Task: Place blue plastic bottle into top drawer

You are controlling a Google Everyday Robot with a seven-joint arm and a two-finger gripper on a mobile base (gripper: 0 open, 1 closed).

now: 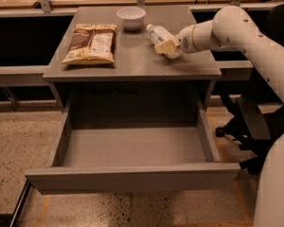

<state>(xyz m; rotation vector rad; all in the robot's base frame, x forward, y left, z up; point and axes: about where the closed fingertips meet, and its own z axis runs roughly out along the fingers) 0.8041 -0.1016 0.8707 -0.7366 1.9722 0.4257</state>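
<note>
1. Counter [132, 58] items you can count: one blue plastic bottle [157, 33], one white bowl [131, 17], one snack bag [91, 43].
2. The blue plastic bottle leans at the counter's right rear, cap toward the white bowl, its lower end pinched by the single end effector [166, 47].
3. One top drawer [132, 178] stands pulled open below.
4. Your view of the bottle's base is hidden by the fingers, and the arm [236, 27] is cut off at the right.

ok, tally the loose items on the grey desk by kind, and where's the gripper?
Brown-and-white snack bag: 1
Small white bowl: 1
Clear plastic bottle with white cap and pale blue label: 1
Total: 3
All 3 sit on the desk top; none in the open grey metal top drawer. The gripper is at the bottle's base end, on the desk's right part.
</note>
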